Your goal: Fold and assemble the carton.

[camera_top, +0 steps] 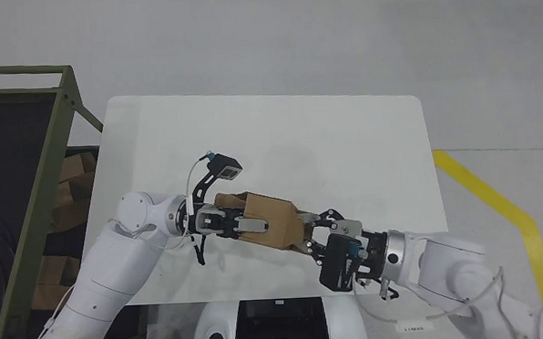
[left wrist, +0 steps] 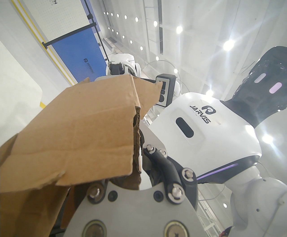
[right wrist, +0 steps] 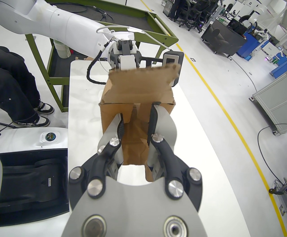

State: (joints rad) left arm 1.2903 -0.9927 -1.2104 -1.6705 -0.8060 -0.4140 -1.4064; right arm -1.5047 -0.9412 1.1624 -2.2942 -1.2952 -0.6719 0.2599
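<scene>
A brown carton (camera_top: 269,220) hangs over the front part of the white table (camera_top: 343,139), held lengthwise between my two arms. My left gripper (camera_top: 230,223) is shut on its left end; in the right wrist view that left gripper (right wrist: 127,64) clamps the far edge under a ragged raised flap (right wrist: 143,80). My right gripper (right wrist: 137,121) is partly shut at the near open end, with its fingers (right wrist: 154,121) on either side of a short flap and inside the carton's mouth. The carton's side panel (left wrist: 74,134) hides most of my left fingers in the left wrist view.
A green-framed cart (camera_top: 64,115) stands left of the table, with loose cardboard pieces (camera_top: 67,192) on its lower shelf. The back and right of the table are bare. A yellow floor line (camera_top: 492,196) runs to the right of the table.
</scene>
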